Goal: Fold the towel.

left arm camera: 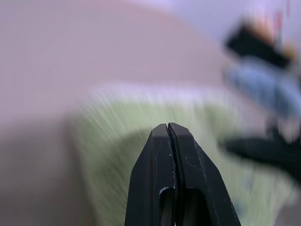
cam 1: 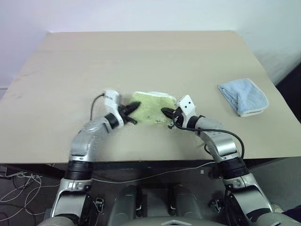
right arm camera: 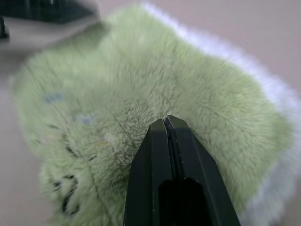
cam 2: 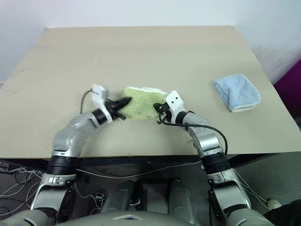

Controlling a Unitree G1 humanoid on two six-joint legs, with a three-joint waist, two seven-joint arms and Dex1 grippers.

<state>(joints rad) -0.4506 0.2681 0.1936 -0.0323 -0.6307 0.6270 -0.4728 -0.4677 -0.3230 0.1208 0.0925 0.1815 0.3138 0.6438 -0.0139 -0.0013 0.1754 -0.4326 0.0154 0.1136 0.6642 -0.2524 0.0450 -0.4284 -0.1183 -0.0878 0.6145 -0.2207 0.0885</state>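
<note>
**Inspection: towel bunched at table centre, both grippers closed beside it**

I found no brand, label or legible writing on anything I could see from my station. A few small dark marks showed on the pile of the towel (right arm camera: pixel 141 94) in the right wrist view; I could not read them as letters.

The towel lay as a compact folded bundle on the table (cam 1: pixel 141 61), toward the near side and roughly central, with its white edging along the far side. The left gripper (cam 1: pixel 136 107) pointed in at the towel's left edge, fingers pressed together; in the left wrist view they met with nothing between them. The right gripper (cam 1: pixel 164 111) sat at the towel's right edge, fingers likewise together and empty at the tips in its wrist view. Whether either tip touched the cloth I could not tell.

A light blue towel (cam 1: pixel 243 96) lay folded well apart to the right, near the table's right edge. The far half of the table and its left side stood bare, giving wide room for movement. The near table edge ran close under both forearms. A thin cable (cam 1: pixel 155 174) hung below that edge.
</note>
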